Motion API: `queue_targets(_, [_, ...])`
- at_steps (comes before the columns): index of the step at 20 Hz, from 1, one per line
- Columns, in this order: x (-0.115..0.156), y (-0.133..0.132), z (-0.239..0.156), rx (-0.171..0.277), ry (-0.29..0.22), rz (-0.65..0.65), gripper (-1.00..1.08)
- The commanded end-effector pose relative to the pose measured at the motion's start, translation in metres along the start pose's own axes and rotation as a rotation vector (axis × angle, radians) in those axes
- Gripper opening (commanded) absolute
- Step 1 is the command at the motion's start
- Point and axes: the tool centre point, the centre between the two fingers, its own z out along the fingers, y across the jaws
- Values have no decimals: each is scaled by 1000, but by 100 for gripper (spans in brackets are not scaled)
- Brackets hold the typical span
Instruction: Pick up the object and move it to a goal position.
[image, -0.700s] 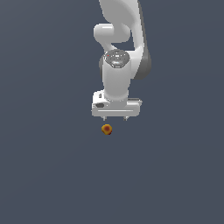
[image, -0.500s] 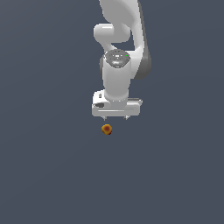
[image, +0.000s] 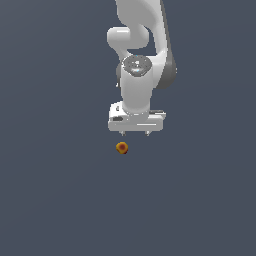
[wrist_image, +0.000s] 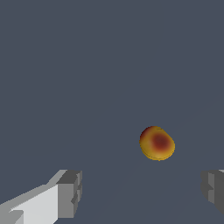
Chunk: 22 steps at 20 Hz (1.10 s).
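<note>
The object (image: 121, 148) is a tiny orange-yellow ball with a dark red spot, lying on the dark grey floor. In the exterior view it sits just below the white gripper (image: 135, 133) and slightly toward that view's left. The gripper is open, its two short fingertips (image: 148, 133) spread apart with nothing between them. In the wrist view the object (wrist_image: 157, 143) lies beyond the gap between the two grey fingers (wrist_image: 70, 194), closer to the finger on that view's right, touching neither. No goal marker is visible.
The white arm (image: 142, 55) rises from the gripper toward the exterior view's upper edge. A plain dark grey floor (image: 55, 190) fills everything around it.
The gripper and arm have edged slightly toward the exterior view's right. The object has stayed where it was.
</note>
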Motion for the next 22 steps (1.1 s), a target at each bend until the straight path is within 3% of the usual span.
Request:
queue_targets(1, [0,1,1,0,0,-3,100])
queue_targets(11, [-2,9,13,-7,2,-106,100])
queue_targets(22, [-8,26,42,-22,5,-357,100])
